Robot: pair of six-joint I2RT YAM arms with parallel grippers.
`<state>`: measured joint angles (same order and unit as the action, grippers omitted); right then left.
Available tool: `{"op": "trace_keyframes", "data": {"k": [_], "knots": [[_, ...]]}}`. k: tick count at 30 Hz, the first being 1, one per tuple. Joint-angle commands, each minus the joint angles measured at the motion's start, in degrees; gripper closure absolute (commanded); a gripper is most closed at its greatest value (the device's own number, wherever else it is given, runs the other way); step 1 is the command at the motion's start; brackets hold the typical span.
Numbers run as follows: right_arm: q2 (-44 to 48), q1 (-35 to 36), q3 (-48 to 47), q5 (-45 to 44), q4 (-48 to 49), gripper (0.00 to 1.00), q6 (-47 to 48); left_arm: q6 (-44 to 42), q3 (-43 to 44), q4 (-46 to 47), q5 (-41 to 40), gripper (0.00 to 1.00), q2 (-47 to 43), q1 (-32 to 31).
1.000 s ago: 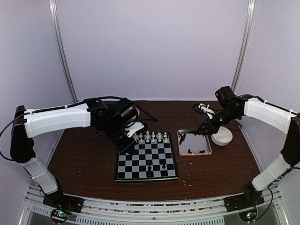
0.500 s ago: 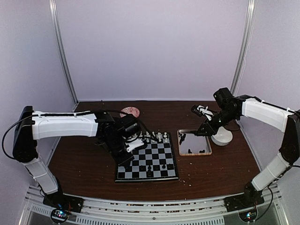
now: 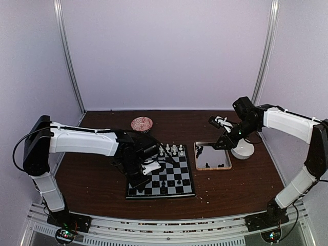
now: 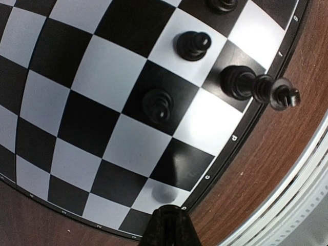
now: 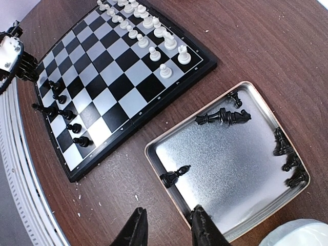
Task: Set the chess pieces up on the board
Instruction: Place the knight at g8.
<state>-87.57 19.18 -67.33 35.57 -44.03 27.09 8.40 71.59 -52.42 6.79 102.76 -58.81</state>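
The board [image 3: 134, 191] lies mid-table, with white chess pieces [image 3: 171, 149] along its far rows and a few black ones [image 3: 164, 183] near the front. My left gripper [image 3: 141, 173] hangs over the board's front-left part. In the left wrist view it [image 4: 169, 218] is shut, a black chess piece in it, above the board [image 4: 102, 97] near its rim. Black pawns [image 4: 158, 105] and a taller black piece [image 4: 251, 84] stand nearby. My right gripper [image 5: 168, 225] is open and empty above the tray. Several black pieces [image 5: 223, 117] lie in the tray.
A white bowl [image 3: 242, 150] stands just right of the tray [image 3: 199, 154]. A pinkish round thing [image 3: 142, 123] sits behind the board. Pale crumbs [image 5: 87, 197] are scattered on the brown table between board and tray. A metal rail runs along the near edge.
My left arm has swung from the board's far-left corner toward its front-left part, uncovering the pinkish round thing behind. The right arm has hardly moved.
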Motion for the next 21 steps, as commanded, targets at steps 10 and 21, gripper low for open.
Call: {"op": "trace_keyframes", "data": {"k": [10, 21], "knots": [[-1.5, -0.2, 0.0, 0.1, -1.2, 0.69, 0.7, 0.0, -1.1, 1.3, -2.5, 1.0, 1.3, -0.4], [-2.2, -0.2, -0.2, 0.2, -1.7, 0.69, 0.9, 0.6, 0.5, 1.4, -3.7, 1.0, 2.4, -0.4]]}}
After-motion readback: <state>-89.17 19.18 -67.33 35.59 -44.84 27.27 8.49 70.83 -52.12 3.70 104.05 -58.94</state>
